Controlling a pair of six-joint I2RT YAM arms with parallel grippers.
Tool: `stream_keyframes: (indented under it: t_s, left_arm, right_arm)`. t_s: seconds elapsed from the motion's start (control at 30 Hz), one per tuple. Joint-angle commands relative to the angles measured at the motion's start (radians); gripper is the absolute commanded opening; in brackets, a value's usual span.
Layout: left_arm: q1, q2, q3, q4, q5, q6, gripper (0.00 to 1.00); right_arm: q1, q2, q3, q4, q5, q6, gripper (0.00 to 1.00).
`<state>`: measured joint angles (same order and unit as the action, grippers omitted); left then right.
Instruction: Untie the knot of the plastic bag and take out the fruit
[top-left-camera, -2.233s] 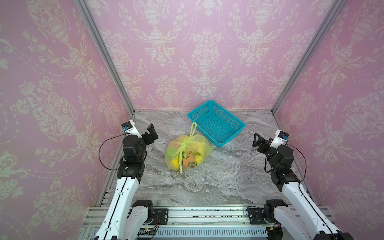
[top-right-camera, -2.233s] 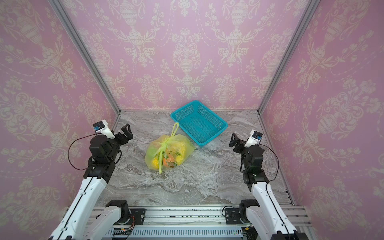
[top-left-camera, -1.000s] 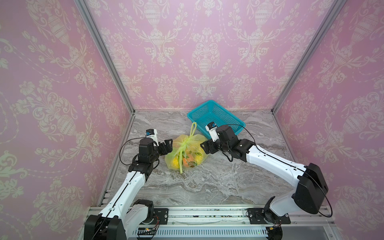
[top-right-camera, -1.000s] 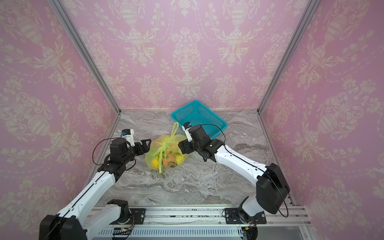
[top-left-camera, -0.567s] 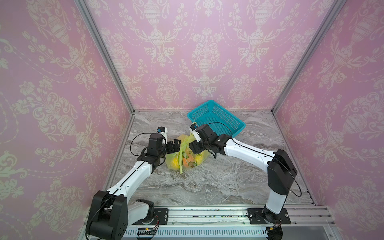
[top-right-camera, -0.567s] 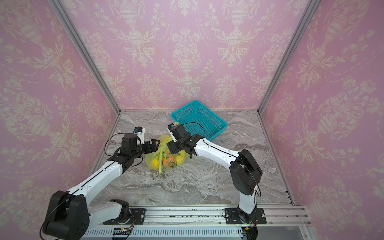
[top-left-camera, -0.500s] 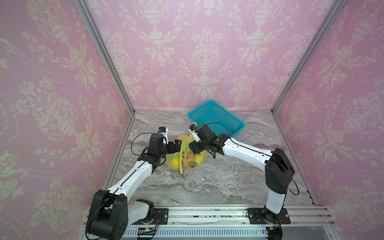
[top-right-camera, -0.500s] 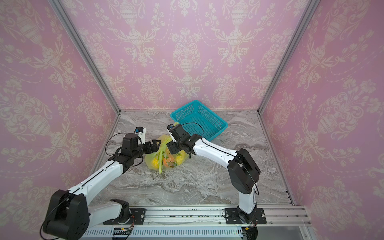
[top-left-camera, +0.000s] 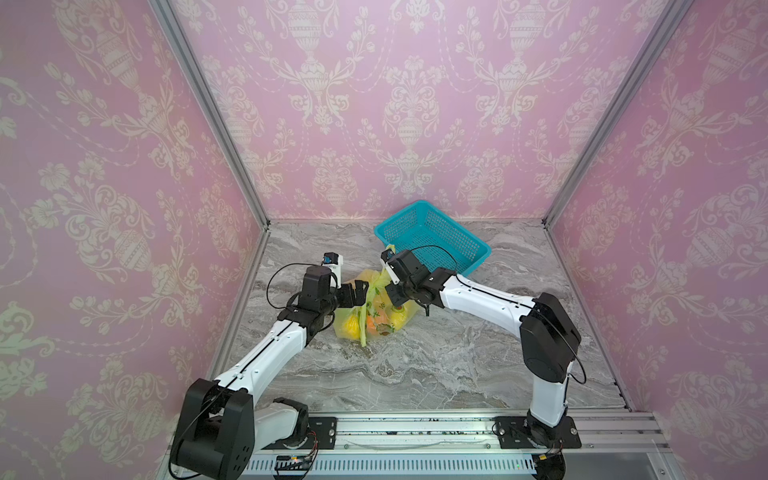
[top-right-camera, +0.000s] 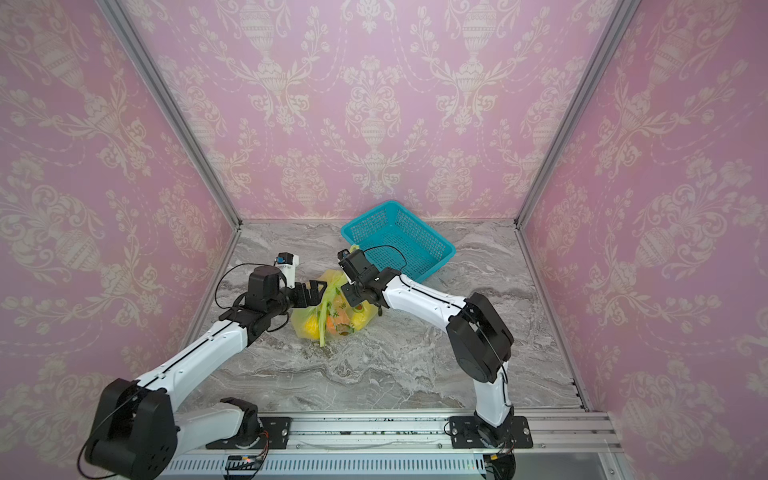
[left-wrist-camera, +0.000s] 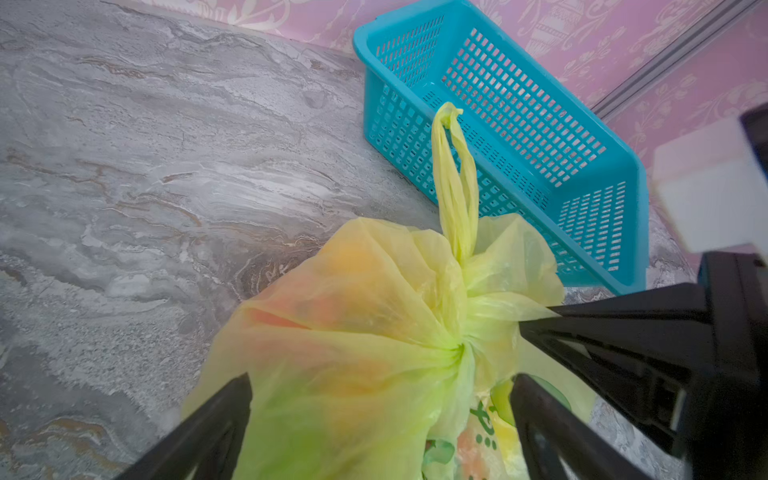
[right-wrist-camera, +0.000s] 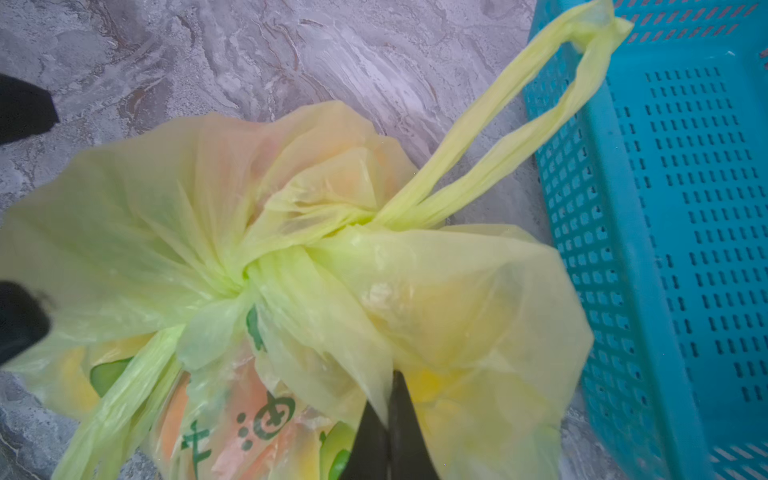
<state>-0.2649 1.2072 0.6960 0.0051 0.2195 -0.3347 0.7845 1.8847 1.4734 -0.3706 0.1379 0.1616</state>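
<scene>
- On the grey marble tabletop (top-left-camera: 415, 365), boxed by pink patterned walls (top-left-camera: 374, 104), bare stone runs to the front rail (top-left-camera: 415, 432).
- The teal basket (top-left-camera: 434, 239) sits at the back, with the plastic bag (top-left-camera: 388, 322) just before it.
- The knot (right-wrist-camera: 245, 278) is tied, a handle loop (right-wrist-camera: 540, 108) leans on the basket, and the fruit (top-right-camera: 309, 326) shows through.
- The left gripper (top-left-camera: 360, 292) is spread wide around the bag; the right gripper (right-wrist-camera: 390, 390) is pinched on a fold.

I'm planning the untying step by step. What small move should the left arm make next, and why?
Probably close the left gripper on the bunched plastic by the knot. Its jaws stand open astride the plastic bag, while the right gripper is shut, apparently pinching a fold beside it. A second grip would let them pull apart.
</scene>
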Motion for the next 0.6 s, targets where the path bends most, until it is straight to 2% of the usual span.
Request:
stream_keyframes:
  t_s: [0.0, 0.3, 0.57]
  left_arm:
    - [-0.019, 0.014, 0.030, -0.025, 0.033, 0.039, 0.99]
    - [-0.063, 0.050, 0.083, -0.034, 0.082, 0.063, 0.98]
    - [-0.087, 0.145, 0.137, -0.094, 0.037, 0.087, 0.96]
  right_arm:
    - [-0.025, -0.077, -0.057, 0.068, -0.006, 0.040, 0.00]
    - [-0.073, -0.137, -0.140, 0.117, -0.053, 0.088, 0.00]
    - [-0.079, -0.161, -0.169, 0.133, -0.078, 0.096, 0.00]
